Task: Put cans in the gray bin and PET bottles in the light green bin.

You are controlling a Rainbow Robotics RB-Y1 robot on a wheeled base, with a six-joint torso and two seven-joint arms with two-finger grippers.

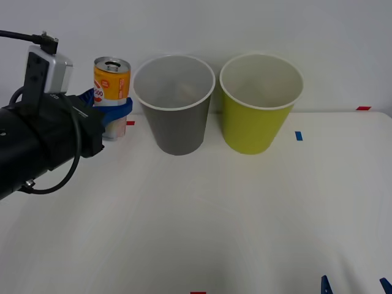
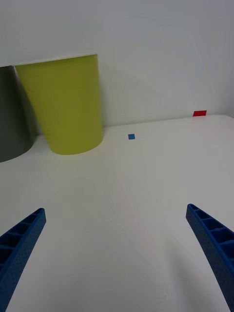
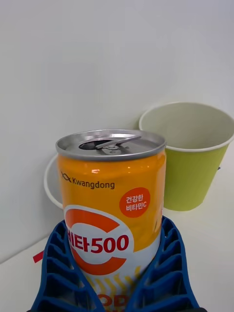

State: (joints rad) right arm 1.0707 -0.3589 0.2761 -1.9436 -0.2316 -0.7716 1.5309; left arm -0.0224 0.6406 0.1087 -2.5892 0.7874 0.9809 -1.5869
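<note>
Right gripper point(image 1: 354, 284) idles wide open at my near right edge.
Far left, I have the left gripper point(image 1: 116, 111) clamped around the upright orange drink can point(image 1: 111, 86), just left of the gray bin point(image 1: 176, 125); the light green bin point(image 1: 254, 122) stands right of that. Nothing looks binned yet; carrying over and dropping remain.

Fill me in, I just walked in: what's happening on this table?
The robot is sorting trash. Its left tool is shut on an orange can, held upright beside the gray bin, which is where cans go. The can is not yet over the bin. The green bin stands on the gray bin's other side. The right tool waits open, low over the table's near edge.
</note>
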